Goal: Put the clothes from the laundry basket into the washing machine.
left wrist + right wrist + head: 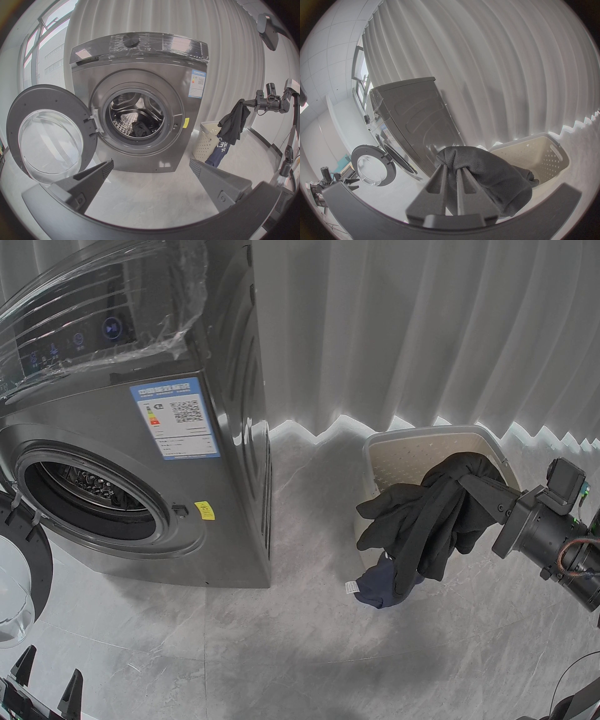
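Gripping a bunch of black clothes (425, 521) in the right pincer (472, 480), clamped shut on the fabric, up over the laundry basket (406, 459). Dangling beneath, against the basket's side, a navy garment (378, 587). Off to the left, the washing machine (231, 427), door (50, 131) swung open, a dark item (140, 128) inside. Low before it, the left pincer (150, 164), spread apart, holding nothing.
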### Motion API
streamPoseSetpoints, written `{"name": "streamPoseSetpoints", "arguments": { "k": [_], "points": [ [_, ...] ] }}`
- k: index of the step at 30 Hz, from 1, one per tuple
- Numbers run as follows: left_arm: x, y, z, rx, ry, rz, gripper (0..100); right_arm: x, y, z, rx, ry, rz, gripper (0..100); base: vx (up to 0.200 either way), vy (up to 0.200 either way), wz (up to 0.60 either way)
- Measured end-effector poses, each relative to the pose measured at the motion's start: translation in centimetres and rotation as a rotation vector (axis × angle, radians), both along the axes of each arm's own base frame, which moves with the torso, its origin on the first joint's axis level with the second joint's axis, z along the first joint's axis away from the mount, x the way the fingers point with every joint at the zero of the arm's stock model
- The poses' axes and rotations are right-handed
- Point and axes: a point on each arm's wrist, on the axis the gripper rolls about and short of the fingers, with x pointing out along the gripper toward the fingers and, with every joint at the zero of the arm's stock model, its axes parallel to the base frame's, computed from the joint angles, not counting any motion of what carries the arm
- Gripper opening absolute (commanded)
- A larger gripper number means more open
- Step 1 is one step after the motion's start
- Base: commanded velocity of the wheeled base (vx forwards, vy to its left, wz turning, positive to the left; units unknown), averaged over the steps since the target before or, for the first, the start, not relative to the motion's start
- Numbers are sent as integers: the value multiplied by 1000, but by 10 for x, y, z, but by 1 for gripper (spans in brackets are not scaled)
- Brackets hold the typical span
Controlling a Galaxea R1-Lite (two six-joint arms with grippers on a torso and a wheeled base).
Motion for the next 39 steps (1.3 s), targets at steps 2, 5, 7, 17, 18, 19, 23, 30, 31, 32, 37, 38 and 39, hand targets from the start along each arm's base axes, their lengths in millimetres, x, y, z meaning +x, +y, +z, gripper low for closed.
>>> {"name": "streamPoseSetpoints", "arguments": {
  "k": [2,5,7,17,18,19,23,30,31,32,37,38,39],
  "points": [
    [0,0,0,0,0,0,100,0,0,0,-1,1,0,0,0,100,0],
    [0,0,0,2,0,0,100,0,0,1,2,-2,-1,0,0,0,0],
    [0,0,0,4,-1,1,100,0,0,1,3,-2,-1,0,0,0,0],
    [0,0,0,3,-1,3,100,1,0,1,7,-1,-5,0,-200,0,0],
    [0,0,0,3,-2,3,100,1,0,1,7,-1,-6,0,-200,0,0],
    [0,0,0,3,-1,3,100,1,-1,2,7,-2,-5,0,-200,0,0],
    [0,0,0,4,-1,3,100,1,-1,2,9,-3,-8,0,-200,0,0],
    [0,0,0,5,-1,2,100,1,-1,2,7,-2,-6,0,-57,0,0],
    [0,0,0,5,-1,3,100,1,-1,2,8,-3,-9,0,0,0,0],
    [0,0,0,4,0,2,100,1,-1,1,7,-2,-9,0,0,200,0],
    [0,0,0,4,0,1,100,1,-1,0,4,3,-8,0,0,200,0],
    [0,0,0,3,1,-1,100,1,-1,0,4,3,-5,0,0,200,0],
    [0,0,0,3,0,0,100,1,-1,0,4,2,-5,0,0,200,0]
  ]
}}
